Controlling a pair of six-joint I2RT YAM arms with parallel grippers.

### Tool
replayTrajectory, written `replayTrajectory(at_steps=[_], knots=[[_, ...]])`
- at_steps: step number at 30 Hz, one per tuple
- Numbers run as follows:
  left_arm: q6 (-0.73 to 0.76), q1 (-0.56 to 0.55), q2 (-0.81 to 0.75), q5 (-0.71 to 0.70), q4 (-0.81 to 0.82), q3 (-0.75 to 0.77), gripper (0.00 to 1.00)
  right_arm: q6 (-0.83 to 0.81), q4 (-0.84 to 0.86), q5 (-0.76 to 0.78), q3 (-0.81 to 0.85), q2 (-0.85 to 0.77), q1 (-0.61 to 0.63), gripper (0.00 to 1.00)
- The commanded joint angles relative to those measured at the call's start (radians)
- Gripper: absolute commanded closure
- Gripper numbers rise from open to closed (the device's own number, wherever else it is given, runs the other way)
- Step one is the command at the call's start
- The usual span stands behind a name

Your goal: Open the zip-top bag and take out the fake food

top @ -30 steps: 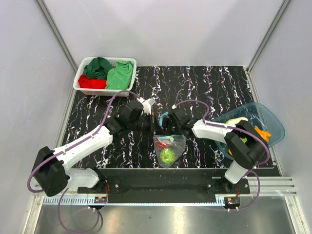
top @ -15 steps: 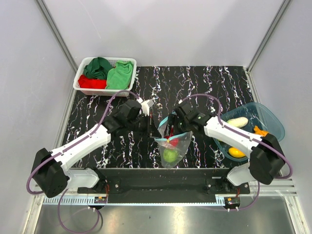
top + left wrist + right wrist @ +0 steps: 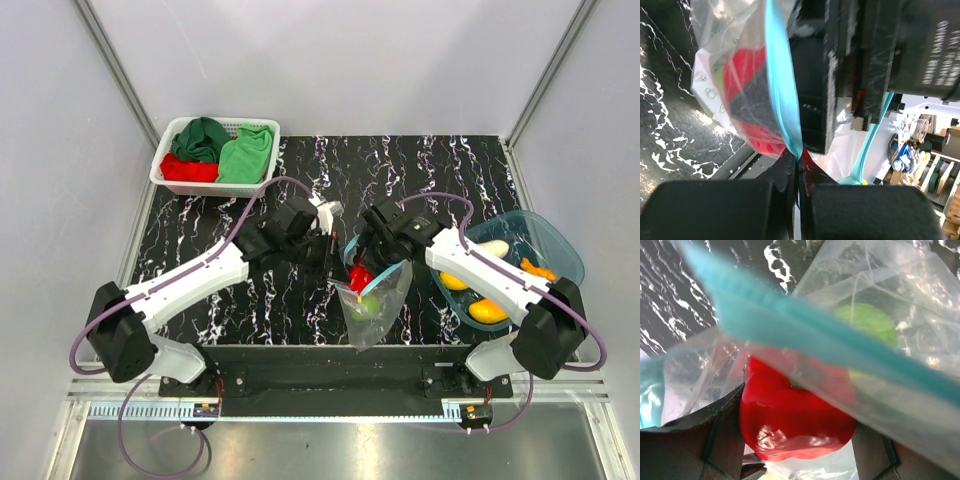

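The zip-top bag (image 3: 375,305) hangs in the air between my two grippers, its light blue zip strip (image 3: 782,95) pulled apart at the top. My left gripper (image 3: 335,260) is shut on one side of the strip, pinching it at the fingertips (image 3: 799,159). My right gripper (image 3: 363,262) reaches into the bag's mouth, its jaws closed on the two sides of a glossy red pepper (image 3: 795,415), which also shows at the mouth in the top view (image 3: 358,277). A green piece (image 3: 368,306) lies lower in the bag (image 3: 867,322).
A translucent teal tub (image 3: 562,248) at the right holds yellow (image 3: 487,312), pale white (image 3: 490,247) and orange (image 3: 540,270) pieces. A white basket (image 3: 160,170) with red and green cloths stands at the back left. The table's front edge lies just below the bag.
Both grippers and the bag have moved right. The bag's mouth has opened wider. The right gripper has lifted the red pepper.
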Motion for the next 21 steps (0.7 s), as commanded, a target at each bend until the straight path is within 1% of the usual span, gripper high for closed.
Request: replayTrajectory(at_steps=[1, 2, 5, 8, 10, 14, 16, 17, 18, 20, 21], knots=[[0.013, -0.025, 0.036, -0.025, -0.057, 0.041, 1.0, 0.142, 0.03, -0.049, 0.087, -0.032, -0.001, 0.67], [0.013, -0.023, 0.039, -0.042, -0.064, 0.044, 1.0, 0.145, 0.025, -0.055, 0.089, -0.036, -0.001, 0.68], [0.026, -0.033, 0.059, -0.022, -0.071, 0.084, 1.0, 0.162, 0.006, 0.0, 0.072, -0.058, -0.017, 0.68], [0.034, -0.069, 0.078, -0.03, -0.074, 0.136, 1.0, 0.217, 0.018, 0.043, 0.07, -0.059, -0.024, 0.68], [0.04, -0.1, 0.101, -0.039, -0.087, 0.165, 1.0, 0.283, 0.022, 0.052, 0.063, -0.059, -0.039, 0.67], [0.034, -0.109, 0.124, -0.061, -0.121, 0.152, 1.0, 0.341, 0.048, 0.075, 0.09, -0.058, -0.079, 0.67], [0.036, -0.105, 0.118, -0.079, -0.137, 0.136, 1.0, 0.329, 0.073, 0.044, 0.109, -0.05, -0.102, 0.68], [0.03, -0.096, 0.111, -0.111, -0.149, 0.118, 1.0, 0.314, 0.068, 0.024, 0.116, -0.046, -0.105, 0.68], [0.022, -0.065, 0.089, -0.12, -0.153, 0.106, 1.0, 0.279, 0.065, -0.003, 0.12, -0.046, -0.105, 0.68], [0.013, -0.024, 0.064, -0.142, -0.154, 0.067, 1.0, 0.237, 0.093, -0.061, 0.072, -0.068, -0.106, 0.69], [0.014, 0.015, 0.041, -0.148, -0.152, 0.06, 1.0, 0.19, 0.087, -0.112, 0.054, -0.094, -0.105, 0.71]])
